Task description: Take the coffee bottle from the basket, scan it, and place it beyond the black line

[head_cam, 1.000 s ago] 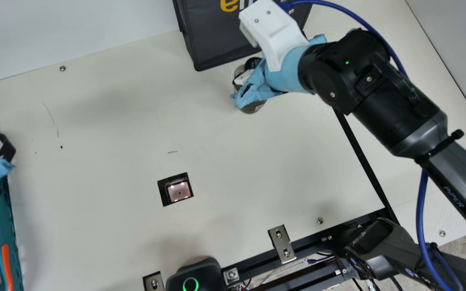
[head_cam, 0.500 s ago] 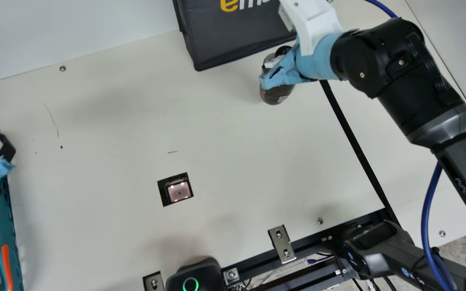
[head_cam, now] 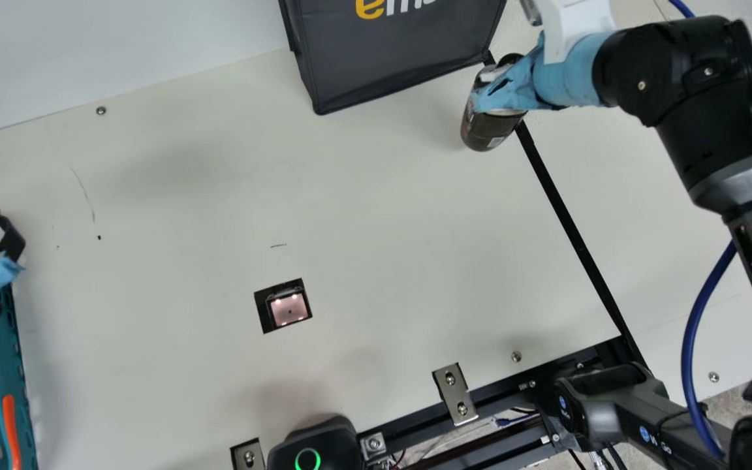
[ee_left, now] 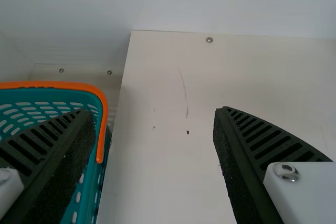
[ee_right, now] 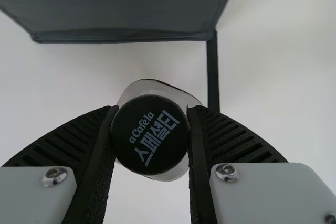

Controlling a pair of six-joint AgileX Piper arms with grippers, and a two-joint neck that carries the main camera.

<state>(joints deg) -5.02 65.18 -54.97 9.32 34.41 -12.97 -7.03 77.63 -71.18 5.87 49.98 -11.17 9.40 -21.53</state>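
**Bottle [head_cam: 482, 134] and right arm [head_cam: 670, 85] shift closer to the line [head_cam: 570, 222]**

Since the earlier frames, both have travelled across the main view toward its upper right, away from the scanner [head_cam: 289, 310].

Largest is the cream table [head_cam: 187, 196], with the scanner's lit window set into it. The right arm reaches over the table's right part. A dark bag [head_cam: 395, 52] stands at the far edge, its near corner beside the line in the right wrist view. At the main view's left edge lies the teal basket [head_cam: 12, 365] with orange trim.

The left end effector [head_cam: 14, 254] is at the basket, its two fingers spread wide. The right end effector [head_cam: 488, 90] pinches the bottle between its fingers, just below the bag.

The bottle's base shows on the scanner's side of the line, near it; whether it touches the table I cannot tell. Its black cap [ee_right: 150, 135] faces the right wrist camera.
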